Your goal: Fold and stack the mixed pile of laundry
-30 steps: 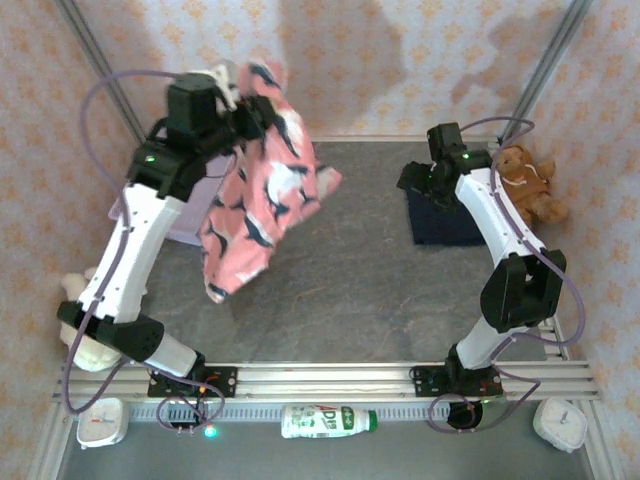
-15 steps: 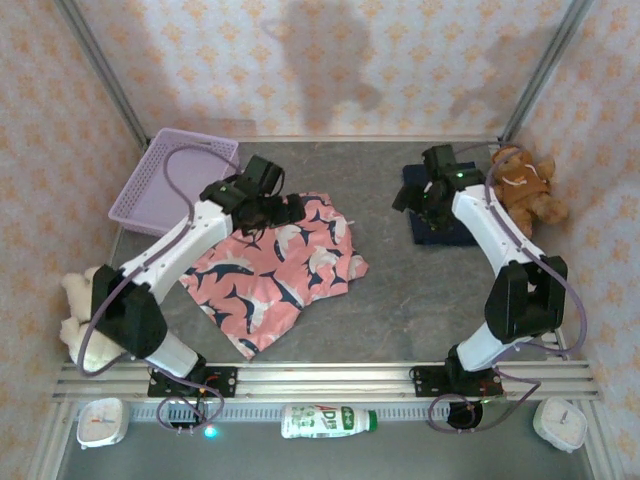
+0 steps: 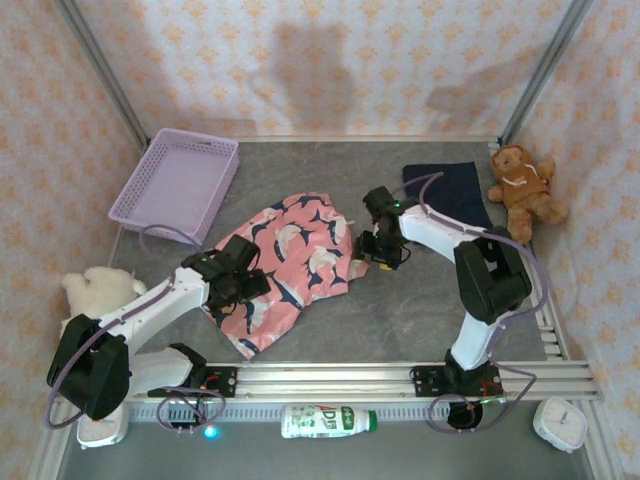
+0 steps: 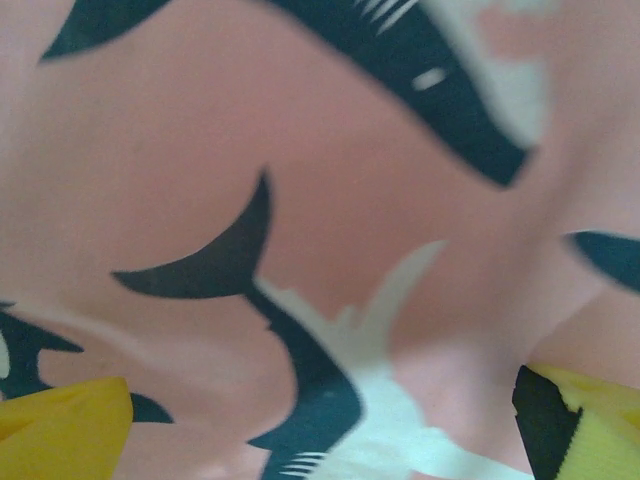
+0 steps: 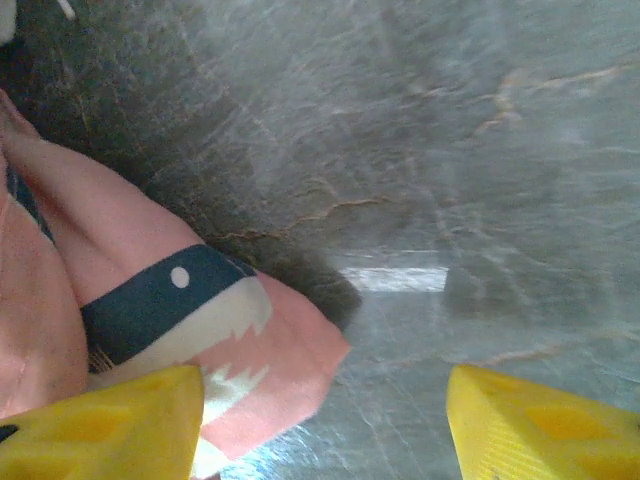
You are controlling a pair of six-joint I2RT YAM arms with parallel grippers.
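Left pincer (image 3: pixel 240 275) is seen low over the near-left end of the shark-print garment (image 3: pixel 300 240), jaws wide. In the left wrist view the yellow fingertips (image 4: pixel 60 430) are spread to both lower corners, with pink cloth flat beneath and between them and nothing pinched. The garment is spread on the counter (image 3: pixel 400 310), its long axis running from near-left, past the left pincer, to far-right. The right pincer (image 3: pixel 372 250) is placed at the garment's right edge, so the cloth lies to its left. Its jaws stand apart, and in the right wrist view a loose corner (image 5: pixel 280 370) is seen just inside the left finger on bare counter, not clamped as far as can be told. A corner pinch is judged to be lined up here. The right arm is nearer that corner and the left arm is nearer the near end, so a fold along or across the long axis would need both. Farther off, beyond and right of the right pincer, the navy garment (image 3: pixel 452 190) lies flat and well apart from the shark print. Far-left of the left pincer sits the lavender basket (image 3: pixel 195 138), with no garment seen inside.
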